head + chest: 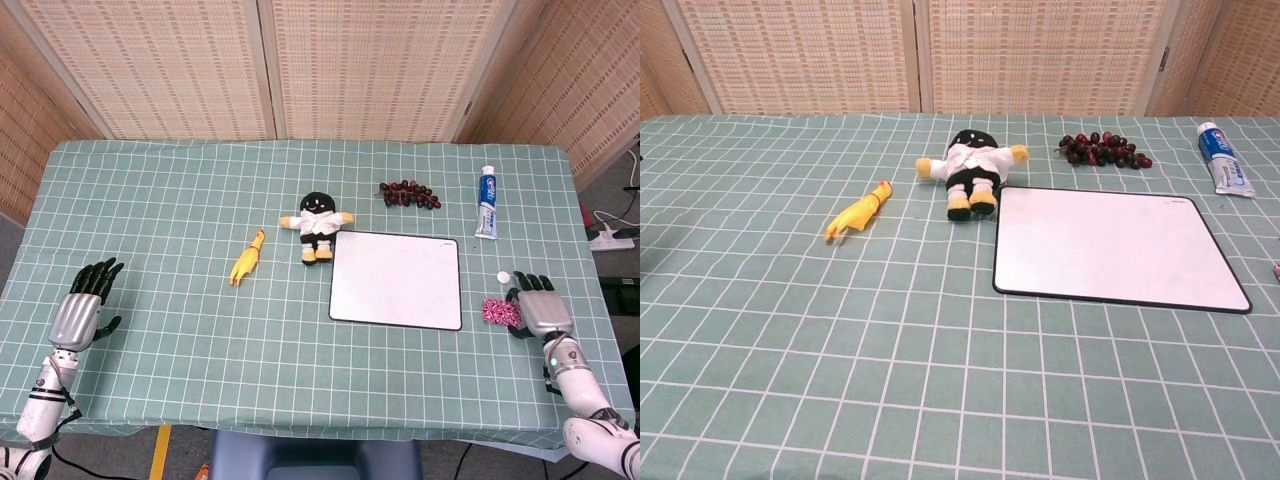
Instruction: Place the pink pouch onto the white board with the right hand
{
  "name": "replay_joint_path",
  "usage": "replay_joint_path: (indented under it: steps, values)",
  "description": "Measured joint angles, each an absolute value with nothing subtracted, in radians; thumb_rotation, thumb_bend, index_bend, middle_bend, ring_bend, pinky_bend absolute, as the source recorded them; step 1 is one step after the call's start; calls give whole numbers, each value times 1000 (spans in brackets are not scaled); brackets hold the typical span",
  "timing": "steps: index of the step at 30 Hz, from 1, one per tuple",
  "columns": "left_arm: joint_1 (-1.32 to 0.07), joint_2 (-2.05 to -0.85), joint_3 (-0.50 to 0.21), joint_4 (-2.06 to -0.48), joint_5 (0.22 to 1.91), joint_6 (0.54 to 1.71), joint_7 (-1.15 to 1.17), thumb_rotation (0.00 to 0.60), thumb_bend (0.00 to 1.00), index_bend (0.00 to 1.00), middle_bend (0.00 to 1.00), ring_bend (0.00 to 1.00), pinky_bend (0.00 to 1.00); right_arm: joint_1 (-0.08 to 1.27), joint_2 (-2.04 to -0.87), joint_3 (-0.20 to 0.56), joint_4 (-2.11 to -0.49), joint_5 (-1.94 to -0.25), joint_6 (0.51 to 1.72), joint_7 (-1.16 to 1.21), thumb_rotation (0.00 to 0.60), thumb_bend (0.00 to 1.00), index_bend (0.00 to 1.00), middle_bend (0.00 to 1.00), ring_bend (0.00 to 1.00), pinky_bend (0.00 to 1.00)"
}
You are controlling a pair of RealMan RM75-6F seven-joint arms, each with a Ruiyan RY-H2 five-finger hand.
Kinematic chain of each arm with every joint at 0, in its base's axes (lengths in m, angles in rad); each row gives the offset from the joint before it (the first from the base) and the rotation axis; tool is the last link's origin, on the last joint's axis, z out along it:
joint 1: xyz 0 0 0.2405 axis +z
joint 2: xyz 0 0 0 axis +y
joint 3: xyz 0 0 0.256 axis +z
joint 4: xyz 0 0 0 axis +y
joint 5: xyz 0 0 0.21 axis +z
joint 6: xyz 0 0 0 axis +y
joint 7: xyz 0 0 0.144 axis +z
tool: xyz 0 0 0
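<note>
The right hand (538, 308) touches the pink pouch (497, 311) on the tablecloth, just right of the white board (397, 280) — whether its fingers really clamp the pouch, I cannot tell. The left hand (84, 304) rests near the left edge with fingers apart, holding nothing. The toothpaste tube (487, 201) lies far right; its blue label is not readable.

The counter (200, 190) wears a green cloth with a white grid. The pouch (497, 311) is pink with dark speckles, the board (397, 280) white with a black rim, the toothpaste tube (487, 203) blue and white.
</note>
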State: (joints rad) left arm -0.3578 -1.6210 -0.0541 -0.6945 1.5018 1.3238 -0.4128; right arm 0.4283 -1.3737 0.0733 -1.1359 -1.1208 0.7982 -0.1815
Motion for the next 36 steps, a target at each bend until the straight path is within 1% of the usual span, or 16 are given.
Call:
replay_joint_path:
  steps: [4, 9, 15, 21, 26, 30, 36]
  values:
    - [-358, -1619, -56, -695, 1499, 1324, -415, 600, 221, 0, 0, 0, 0, 440, -1351, 82, -1182, -1129, 813, -200, 561, 292, 405, 0, 0, 0]
    - [-358, -1618, -60, -693, 1495, 1322, -416, 600, 221, 0, 0, 0, 0, 489, -1317, 117, -1272, -1120, 821, -268, 561, 292, 410, 0, 0, 0]
    - [-358, -1617, -64, -686, 1490, 1319, -420, 600, 220, 0, 0, 0, 0, 591, -1311, 156, -1344, -1028, 776, -404, 564, 292, 413, 0, 0, 0]
    - [-357, -1614, -65, -682, 1491, 1324, -431, 600, 220, 0, 0, 0, 0, 694, -1369, 174, -1358, -885, 747, -523, 564, 292, 417, 0, 0, 0]
    - [-356, -1613, -62, -682, 1495, 1329, -423, 600, 218, 0, 0, 0, 0, 769, -1451, 171, -1310, -785, 728, -581, 571, 293, 420, 0, 0, 0]
    - [-355, -1611, -62, -684, 1494, 1329, -422, 600, 219, 0, 0, 0, 0, 806, -1490, 160, -1278, -745, 723, -604, 573, 292, 420, 0, 0, 0]
    - [-353, -1608, -61, -689, 1496, 1332, -425, 600, 219, 0, 0, 0, 0, 826, -1503, 153, -1270, -718, 731, -597, 572, 293, 422, 0, 0, 0]
